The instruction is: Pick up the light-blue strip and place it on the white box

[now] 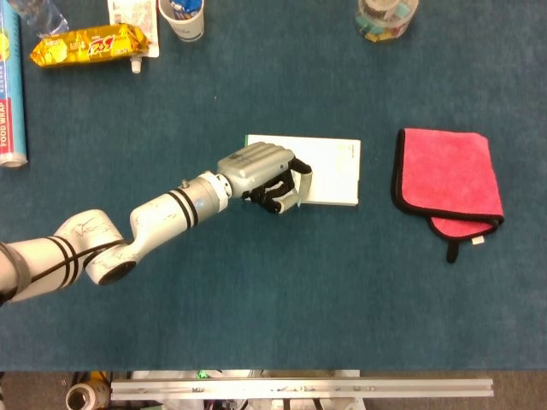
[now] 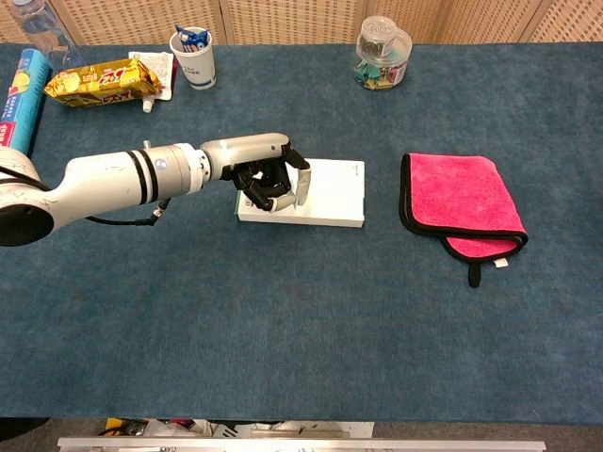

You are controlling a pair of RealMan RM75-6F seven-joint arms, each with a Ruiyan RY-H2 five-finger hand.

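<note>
My left hand [image 1: 259, 169] [image 2: 262, 171] hovers over the left half of the white box [image 1: 333, 171] [image 2: 335, 192], which lies flat mid-table. Its curled fingers pinch the pale light-blue strip [image 1: 302, 185] [image 2: 303, 187], which stands upright at the fingertips, over the box's front part. Whether the strip touches the box top cannot be told. The box's left end is partly hidden under the hand. My right hand shows in neither view.
A folded pink cloth [image 1: 447, 175] [image 2: 462, 195] lies to the right of the box. Along the far edge are a paper cup [image 1: 182, 17], a yellow snack bag [image 1: 87, 44], a food-wrap roll [image 1: 10, 85] and a glass jar [image 1: 386, 17].
</note>
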